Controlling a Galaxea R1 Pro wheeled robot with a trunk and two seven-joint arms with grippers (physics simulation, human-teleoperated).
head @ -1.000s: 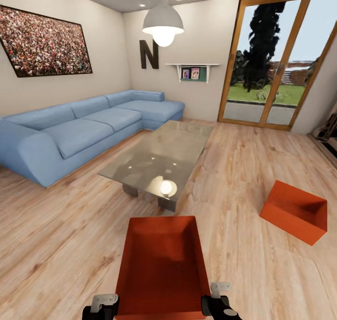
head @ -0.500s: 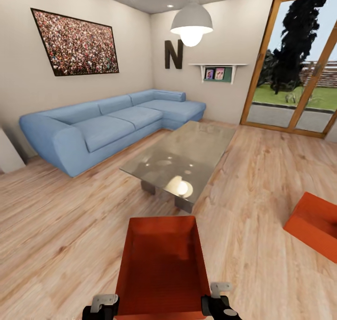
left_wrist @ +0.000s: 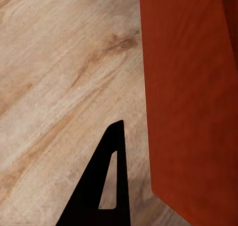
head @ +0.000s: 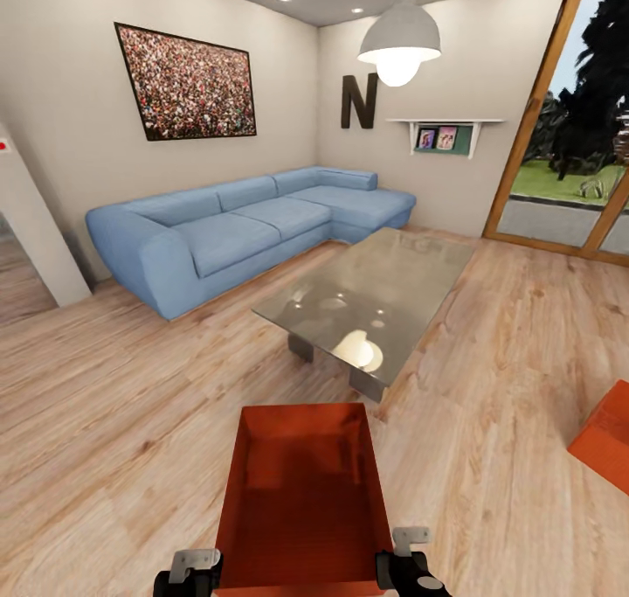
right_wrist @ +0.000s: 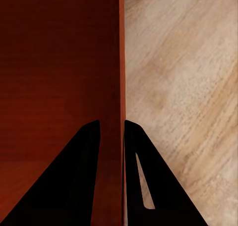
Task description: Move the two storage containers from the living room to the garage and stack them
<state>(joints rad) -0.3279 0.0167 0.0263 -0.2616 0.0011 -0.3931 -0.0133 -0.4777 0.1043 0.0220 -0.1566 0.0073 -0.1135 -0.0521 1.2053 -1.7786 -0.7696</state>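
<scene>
One orange-red storage container hangs level in front of me above the wood floor, open top up. My left gripper is at its near left corner and my right gripper at its near right corner. In the right wrist view, both dark fingers stand on either side of the container's thin wall, shut on it. In the left wrist view, one finger lies outside the container's wall, and the wall hides the other. The second storage container sits on the floor at the far right, cut by the picture's edge.
This is the living room. A glass-topped table stands straight ahead, with a blue corner sofa behind it along the wall. Glass doors are at the right. A white wall end with an opening beside it is at the left.
The whole view has swung left: sofa, table and the second container slid rightward in the picture, and the wall end at the left came into sight. The held container keeps its place between my grippers.
</scene>
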